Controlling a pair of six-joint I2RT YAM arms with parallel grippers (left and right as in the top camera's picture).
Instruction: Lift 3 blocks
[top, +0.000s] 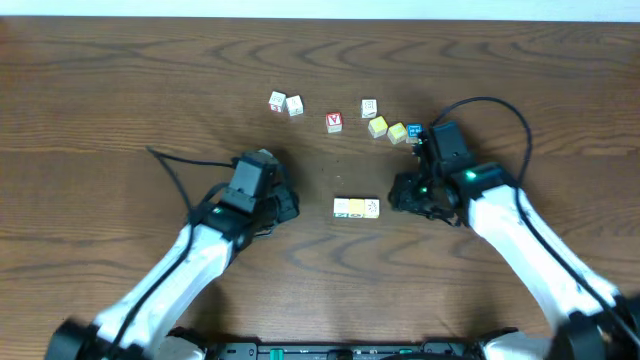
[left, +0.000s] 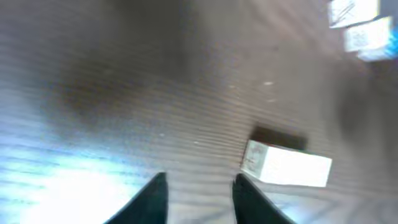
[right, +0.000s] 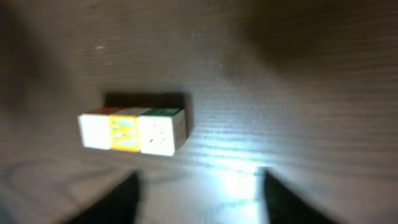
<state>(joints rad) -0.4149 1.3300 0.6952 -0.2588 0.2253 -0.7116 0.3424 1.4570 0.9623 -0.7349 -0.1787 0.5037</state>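
- Left gripper (left: 200, 190): jaws stand apart with only bare table (left: 124, 93) between them; nothing is held. The left wrist view is blurred.
- Right gripper (right: 199, 186): fingers are set wide apart at the lower edge of the right wrist view, with nothing between them. This view is also blurred.
- Three blocks (top: 357, 207): they lie on the table in a straight row, side by side and touching, near the middle of the overhead view.
- Row detail, right wrist view: the three blocks (right: 132, 132) show a white, a yellow and a white face toward the camera, with red, pale and green upper edges from left to right. The row sits ahead of the fingers and to the left of the gap.
- Row detail, left wrist view: the row (left: 286, 165) lies to the right of the fingers, apart from them.
- Position, overhead: the row lies between the two grippers. The left gripper (top: 287, 205) is apart from its left end. The right gripper (top: 400, 192) is near its right end, and no contact is visible.
- Other items at the far side of the table:
  - two white blocks (top: 285, 103) together;
  - a red-faced block (top: 334, 122);
  - a pale block (top: 369, 107);
  - two yellow blocks (top: 387, 130);
  - a blue block (top: 414, 131) just beside them.
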